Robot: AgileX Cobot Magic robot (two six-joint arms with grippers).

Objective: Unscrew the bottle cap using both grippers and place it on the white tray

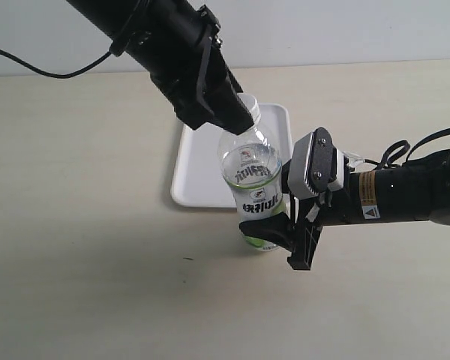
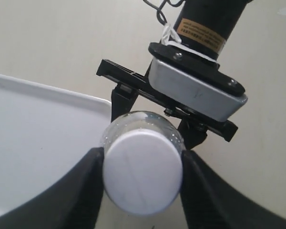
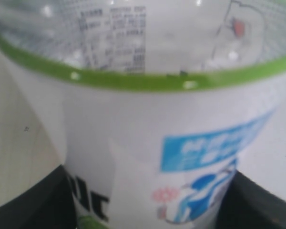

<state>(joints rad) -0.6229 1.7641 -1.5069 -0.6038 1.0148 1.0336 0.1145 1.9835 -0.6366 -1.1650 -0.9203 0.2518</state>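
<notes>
Left wrist view: the left hand (image 2: 142,177) has its two fingers (image 2: 83,191) against opposite sides of the bottle cap (image 2: 142,171), which sits on the bottle (image 1: 255,176). The right hand (image 1: 270,229) clamps the bottle's labelled lower body upright on the surface (image 1: 82,225). The white tray (image 1: 199,165) lies just beside the bottle, on the side away from the right hand.

Pale beige tabletop (image 1: 82,247), plain white wall (image 1: 345,30) behind, even light

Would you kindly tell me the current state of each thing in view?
bottle cap: on the bottle.
bottle: upright, capped.
left gripper: shut on the bottle cap.
right gripper: shut on the bottle's label.
white tray: flat, no cap on it.
</notes>
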